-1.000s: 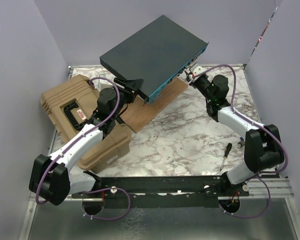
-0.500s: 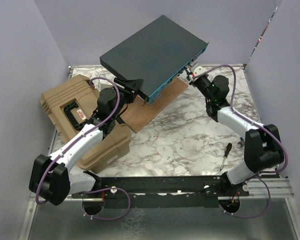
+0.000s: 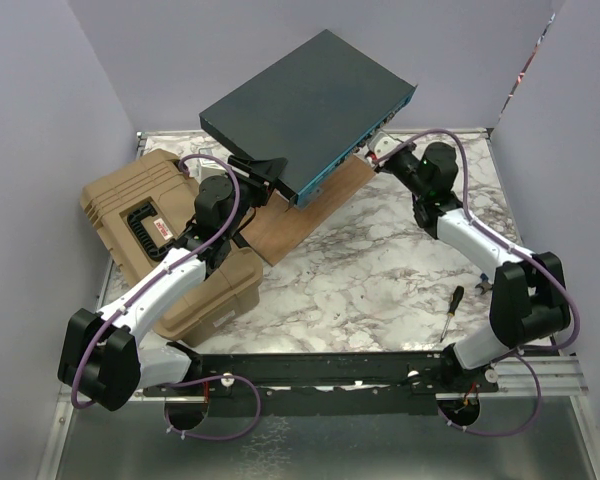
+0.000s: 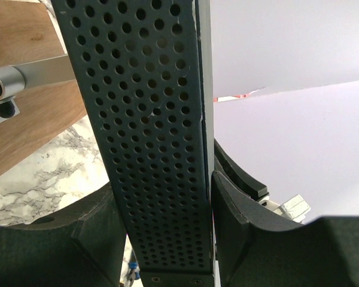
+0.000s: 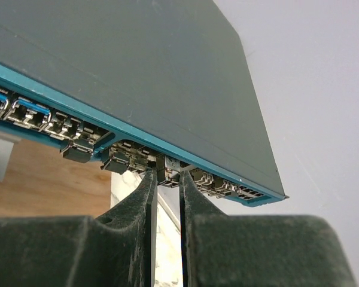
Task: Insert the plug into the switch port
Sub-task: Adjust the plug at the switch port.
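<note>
We see the switch (image 3: pixel 305 110) lifted and tilted over the tabletop's (image 3: pixel 380 270) far edge, above a wooden board (image 3: pixel 300 215). At its teal port row sits the plug (image 5: pixel 167 173), pinched between the nearly closed fingers of the right end effector (image 5: pixel 166 182). The left end effector (image 3: pixel 265 172) clamps the switch's perforated side, its fingers parted just enough to span it. A tan case (image 3: pixel 145 215) lies at the left edge.

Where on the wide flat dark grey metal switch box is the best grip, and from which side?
Grip the wide flat dark grey metal switch box across its perforated side panel, coming from its left end, one finger on each broad face. It is thin there, and the teal port face stays free. The left pincer holds it so.
</note>
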